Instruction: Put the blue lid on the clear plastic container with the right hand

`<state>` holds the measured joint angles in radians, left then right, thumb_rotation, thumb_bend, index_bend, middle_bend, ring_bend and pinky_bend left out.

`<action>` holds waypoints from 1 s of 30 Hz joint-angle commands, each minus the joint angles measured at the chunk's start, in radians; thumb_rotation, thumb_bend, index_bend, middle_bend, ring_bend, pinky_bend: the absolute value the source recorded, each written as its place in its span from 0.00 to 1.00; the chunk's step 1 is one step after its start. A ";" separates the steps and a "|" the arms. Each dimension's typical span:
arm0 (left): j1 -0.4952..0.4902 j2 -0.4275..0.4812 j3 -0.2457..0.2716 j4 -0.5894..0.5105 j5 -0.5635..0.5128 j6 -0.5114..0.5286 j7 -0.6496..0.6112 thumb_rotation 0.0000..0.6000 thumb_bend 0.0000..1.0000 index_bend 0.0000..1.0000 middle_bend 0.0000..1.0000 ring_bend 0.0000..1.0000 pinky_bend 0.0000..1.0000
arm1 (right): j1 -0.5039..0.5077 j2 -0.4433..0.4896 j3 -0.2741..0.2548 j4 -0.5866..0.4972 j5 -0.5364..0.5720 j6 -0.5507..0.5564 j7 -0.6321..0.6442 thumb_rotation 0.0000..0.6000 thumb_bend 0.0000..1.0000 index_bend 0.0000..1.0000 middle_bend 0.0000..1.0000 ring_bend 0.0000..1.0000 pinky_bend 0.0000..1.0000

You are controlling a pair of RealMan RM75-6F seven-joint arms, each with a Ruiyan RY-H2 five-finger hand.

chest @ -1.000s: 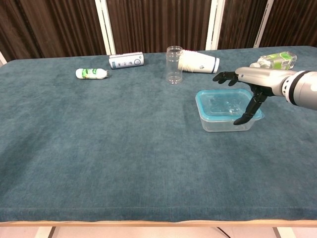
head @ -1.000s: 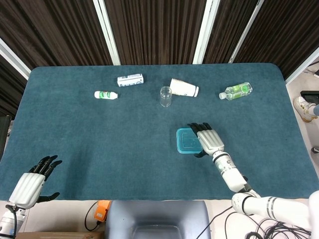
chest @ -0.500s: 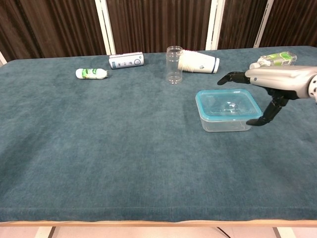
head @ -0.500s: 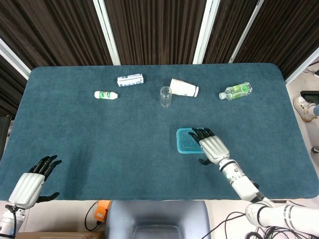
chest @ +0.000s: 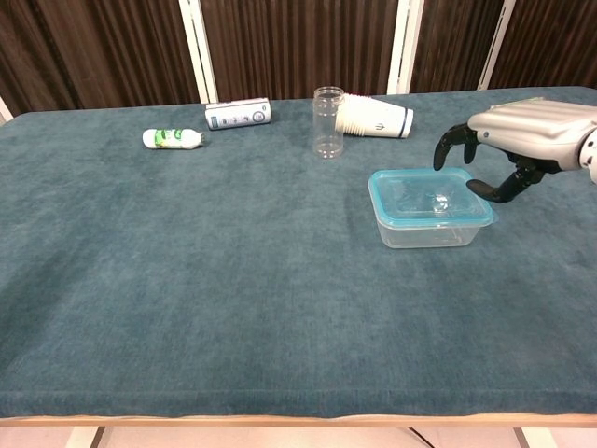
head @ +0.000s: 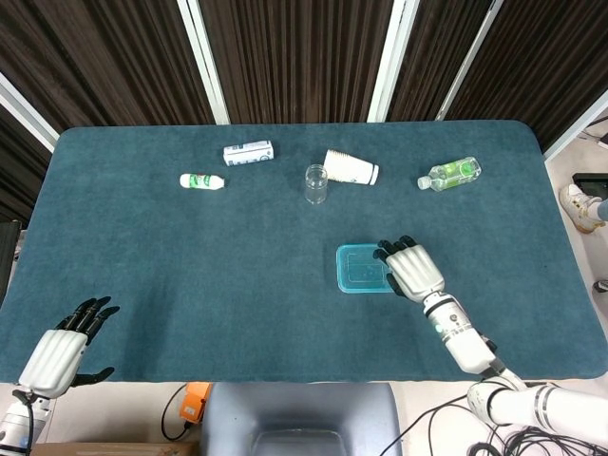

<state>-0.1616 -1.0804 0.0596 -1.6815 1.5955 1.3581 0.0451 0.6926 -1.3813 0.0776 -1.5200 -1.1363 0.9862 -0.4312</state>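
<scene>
Right hand (chest: 522, 135) hovers at the right edge of the frame, just beside and above the clear plastic container (chest: 431, 227), fingers curled downward and apart, grasping nothing. In the head view the same hand (head: 414, 271) sits right of centre, its fingertips at the container's right edge. The container stands on the table (chest: 187, 280) right of centre in the chest view. The blue lid (chest: 427, 195) lies flat across the container's rim, so placement appears done; whether it is pressed fully shut cannot be told, and some work on it seems left. Left hand (head: 65, 347), lower left of the head view, rests open-fingered and empty.
</scene>
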 commanded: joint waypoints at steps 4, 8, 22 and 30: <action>0.000 0.002 0.002 0.000 0.005 0.000 -0.006 1.00 0.48 0.17 0.07 0.07 0.30 | 0.015 -0.034 0.015 0.037 0.036 -0.042 0.005 1.00 0.64 0.40 0.32 0.35 0.32; -0.002 0.006 0.005 -0.002 0.009 -0.002 -0.012 1.00 0.48 0.17 0.07 0.07 0.30 | 0.019 -0.047 0.015 0.054 0.051 -0.061 0.002 1.00 0.64 0.40 0.32 0.35 0.32; 0.000 0.008 0.006 -0.003 0.010 0.001 -0.014 1.00 0.48 0.17 0.07 0.08 0.30 | 0.017 -0.074 0.011 0.105 0.043 -0.099 0.049 1.00 0.64 0.39 0.32 0.35 0.32; 0.000 0.009 0.007 -0.004 0.011 0.000 -0.013 1.00 0.48 0.17 0.07 0.08 0.30 | 0.010 -0.074 0.007 0.106 0.017 -0.094 0.069 1.00 0.64 0.39 0.32 0.34 0.32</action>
<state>-0.1619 -1.0714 0.0670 -1.6856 1.6066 1.3583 0.0318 0.7041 -1.4550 0.0842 -1.4134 -1.1154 0.8888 -0.3652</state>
